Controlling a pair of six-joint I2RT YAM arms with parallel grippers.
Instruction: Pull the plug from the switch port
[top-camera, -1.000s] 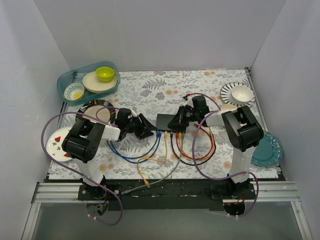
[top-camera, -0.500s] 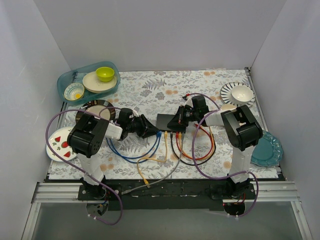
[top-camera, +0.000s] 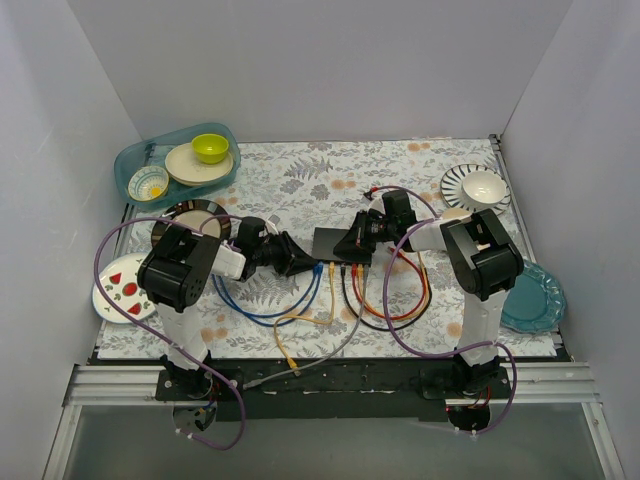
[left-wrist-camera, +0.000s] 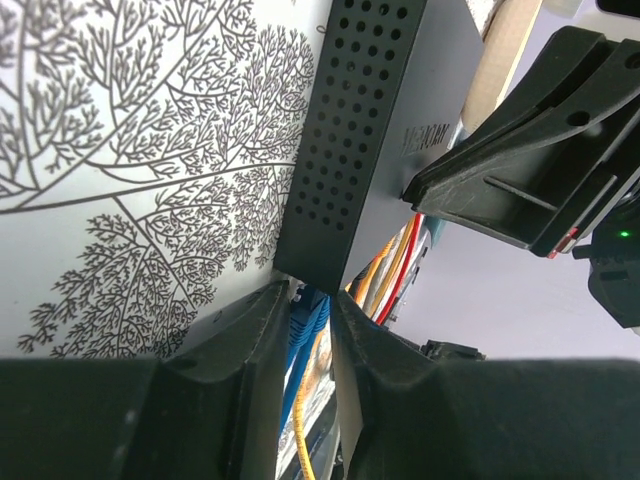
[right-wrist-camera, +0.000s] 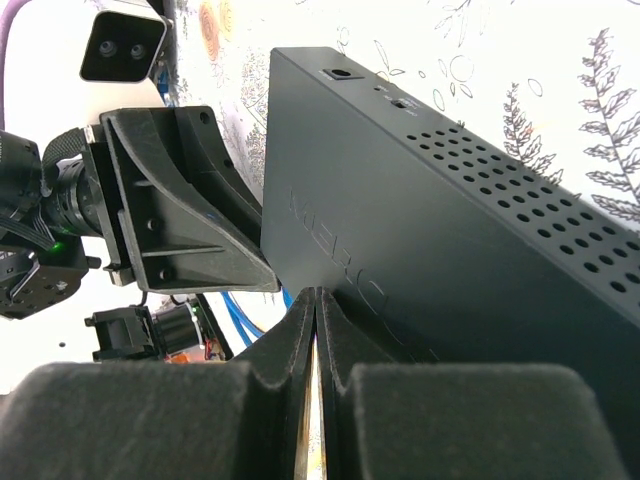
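Observation:
The black switch (top-camera: 333, 242) lies flat mid-table, with blue, yellow, grey, black, red and orange cables in its near edge. My left gripper (top-camera: 303, 262) is at the switch's near left corner. In the left wrist view its jaws (left-wrist-camera: 310, 296) are closed around the blue plug (left-wrist-camera: 308, 318), which sits in the end socket of the switch (left-wrist-camera: 370, 150). My right gripper (top-camera: 352, 248) is shut and empty. Its tips (right-wrist-camera: 318, 305) rest on the top of the switch (right-wrist-camera: 450, 230), facing my left gripper (right-wrist-camera: 170, 210).
Cables (top-camera: 330, 310) loop over the mat in front of the switch. A teal bin (top-camera: 135, 170) with bowls stands back left. A dark plate (top-camera: 195, 220) and a strawberry plate (top-camera: 120, 288) lie at left. A striped plate (top-camera: 455, 180) and a teal plate (top-camera: 535, 298) lie at right.
My left arm has moved a little to the right, bringing its gripper up against the switch's near left corner. The right gripper and switch have stayed put.

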